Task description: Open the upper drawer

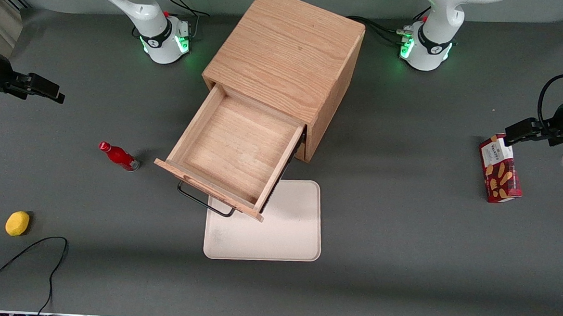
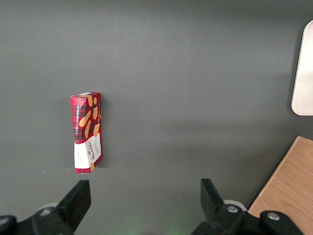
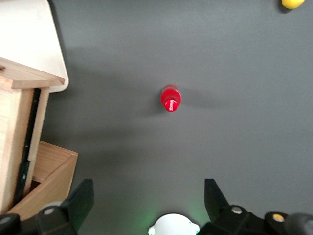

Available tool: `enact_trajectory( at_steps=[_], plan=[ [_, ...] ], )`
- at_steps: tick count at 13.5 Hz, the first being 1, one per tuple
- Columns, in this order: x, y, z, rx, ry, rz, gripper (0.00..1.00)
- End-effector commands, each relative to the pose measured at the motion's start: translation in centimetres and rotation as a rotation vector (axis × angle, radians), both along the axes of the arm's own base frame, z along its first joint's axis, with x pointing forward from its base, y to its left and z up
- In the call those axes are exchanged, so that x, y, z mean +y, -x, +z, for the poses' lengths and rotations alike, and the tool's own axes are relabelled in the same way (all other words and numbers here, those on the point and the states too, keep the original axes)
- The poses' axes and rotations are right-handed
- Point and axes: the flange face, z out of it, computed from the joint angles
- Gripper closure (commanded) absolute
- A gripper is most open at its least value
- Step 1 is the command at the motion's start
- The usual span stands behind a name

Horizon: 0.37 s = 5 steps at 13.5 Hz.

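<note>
The upper drawer (image 1: 234, 146) of the oak cabinet (image 1: 287, 52) stands pulled far out, and its inside is bare wood. Its thin black bar handle (image 1: 202, 202) hangs off the front panel, nearer the front camera, over the edge of a tray. My gripper (image 1: 49, 89) hovers above the table toward the working arm's end, well apart from the drawer and handle. Its fingers are open and hold nothing. In the right wrist view the gripper (image 3: 146, 188) looks down on grey table, with the drawer's front and side (image 3: 22, 98) beside it.
A red bottle (image 1: 119, 156) (image 3: 170, 98) stands on the table between my gripper and the drawer. A yellow lemon-like object (image 1: 17, 223) and a black cable (image 1: 40, 256) lie nearer the front camera. A cream tray (image 1: 278, 225) lies in front of the cabinet. A cookie box (image 1: 500, 169) (image 2: 87, 132) lies toward the parked arm's end.
</note>
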Motion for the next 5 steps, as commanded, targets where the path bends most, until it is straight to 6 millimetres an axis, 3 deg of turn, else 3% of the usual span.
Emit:
enact_trajectory(
  at_steps=[1,5],
  plan=[
    [-0.16,-0.89,1.13,-0.023,-0.024,0.012,0.0],
    [-0.75,-0.82,1.25,-0.023,-0.02,-0.001,0.0]
  ],
)
